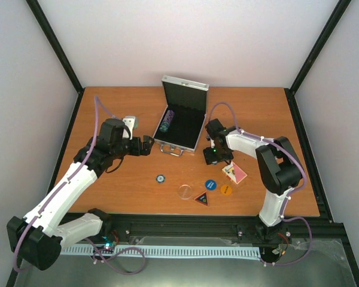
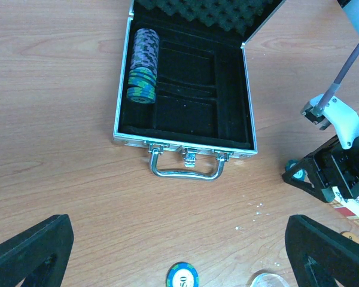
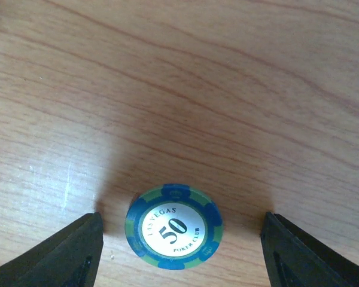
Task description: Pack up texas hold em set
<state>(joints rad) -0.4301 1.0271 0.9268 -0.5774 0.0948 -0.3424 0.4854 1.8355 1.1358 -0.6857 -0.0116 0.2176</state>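
The silver case [image 1: 182,116] lies open towards the far middle of the table [image 1: 269,107], with its lid propped up at the back and its handle on the near side. One row of poker chips [image 2: 142,66] lies in the left slot of the black lining; the other compartments look bare.

Out on the wood, nearer than the case, are a loose chip [image 1: 160,178] on the left, a clear disc [image 1: 185,191], a triangular button [image 1: 202,198], a blue round button [image 1: 210,185] and an orange button [image 1: 226,189]. The red-backed cards [image 1: 234,173] sit just right of those.

The right gripper [image 1: 215,156] is low over the table, just beside the case's near right corner. Its own camera shows a blue-and-green chip marked 50 [image 3: 174,227] lying flat between its fingers [image 3: 54,257]. The jaws are apart, with bare wood showing on either side of the chip, so nothing is gripped. The left gripper [image 2: 178,230] hangs spread wide and empty just left of the handle, facing the case.

To my eye the step in hand is picking up this loose chip to put it in the case. The chip is thin and lies flush on the wood, so the fingertips would need to get right down to the surface and meet its rim evenly. Otherwise I'd expect it to skid or flip. After that it wants carrying to the slot beside the row already packed.
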